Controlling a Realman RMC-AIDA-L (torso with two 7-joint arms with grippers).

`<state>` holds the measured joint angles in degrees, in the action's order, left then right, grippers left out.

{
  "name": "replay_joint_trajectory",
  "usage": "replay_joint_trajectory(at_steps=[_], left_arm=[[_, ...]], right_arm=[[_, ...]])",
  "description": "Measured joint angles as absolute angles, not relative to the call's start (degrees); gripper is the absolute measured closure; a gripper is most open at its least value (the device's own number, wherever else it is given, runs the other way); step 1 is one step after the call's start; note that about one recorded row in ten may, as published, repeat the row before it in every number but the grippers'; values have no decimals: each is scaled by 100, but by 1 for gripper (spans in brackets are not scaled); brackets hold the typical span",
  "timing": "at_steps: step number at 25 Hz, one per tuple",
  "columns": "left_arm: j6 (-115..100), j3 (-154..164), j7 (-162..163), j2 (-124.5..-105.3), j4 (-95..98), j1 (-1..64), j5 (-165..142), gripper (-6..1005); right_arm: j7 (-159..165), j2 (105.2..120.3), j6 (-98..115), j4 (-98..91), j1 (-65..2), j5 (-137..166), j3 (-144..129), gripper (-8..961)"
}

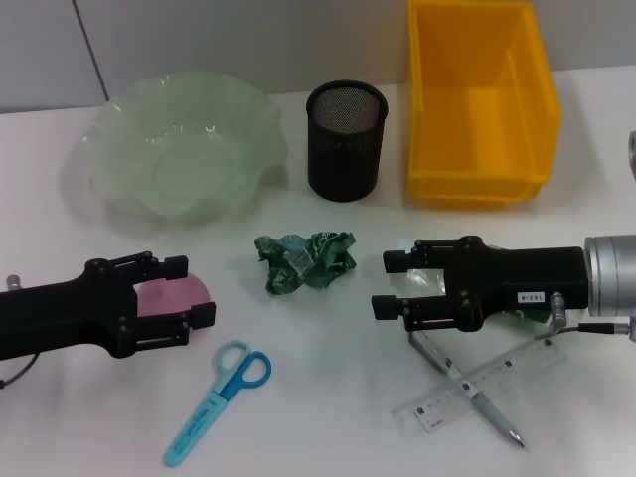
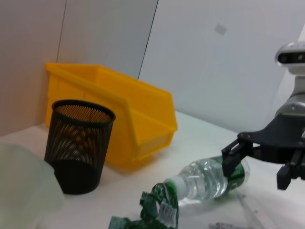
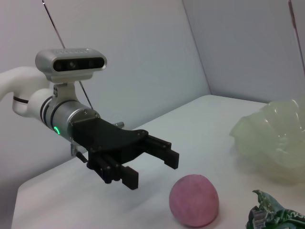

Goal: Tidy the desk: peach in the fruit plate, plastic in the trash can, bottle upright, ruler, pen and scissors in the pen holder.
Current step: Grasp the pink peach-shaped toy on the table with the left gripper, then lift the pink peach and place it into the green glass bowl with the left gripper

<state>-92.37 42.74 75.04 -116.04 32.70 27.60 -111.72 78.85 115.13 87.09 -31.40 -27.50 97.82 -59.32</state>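
White desk: carries all items listed below.

Yellow bin: far right of the desk, open top, serving as the trash can; stands just beside the pen holder.

Fruit plate: pale green ruffled glass dish, far left, nothing in it.

Left gripper: black, low over the near-left desk, fingers spread apart above the peach without visibly clamping it; the right wrist view shows the fingertips short of the fruit's far side.

Right gripper: black, reaching in from the right at mid-desk, fingers parted, hovering above the bottle; nothing gripped as far as can be seen.

Pen holder: black mesh cup, upright, between fruit plate and bin, nothing visible inside.

Bottle: clear plastic, green label, white cap, lying on its side beneath the right gripper; mostly hidden in the head view, plain in the left wrist view, cap end towards the plastic.

Plastic: crumpled green wrapper, centre of desk, between the two grippers.

Peach: pink, resting on the desk below the left gripper's fingers.

Scissors: blue handles, capped, lying near the front edge, below the left gripper.

Ruler: transparent, lying flat near right, crossed with the pen.

Pen: silver, lying diagonally across the ruler, touching it
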Motion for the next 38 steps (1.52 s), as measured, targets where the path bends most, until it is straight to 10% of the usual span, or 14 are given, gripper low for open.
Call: replay_joint_trajectory(at_steps=[27, 38], left_arm=[[-7848, 4575, 8247, -11823, 4045, 3079, -12646, 200], [-7922, 4599, 8348, -11817, 4080, 3088, -12635, 538]], right_arm=[[7926, 11521, 8702, -3128, -2781, 9781, -5901, 226], [7926, 11522, 8700, -3132, -2795, 9781, -5888, 227]])
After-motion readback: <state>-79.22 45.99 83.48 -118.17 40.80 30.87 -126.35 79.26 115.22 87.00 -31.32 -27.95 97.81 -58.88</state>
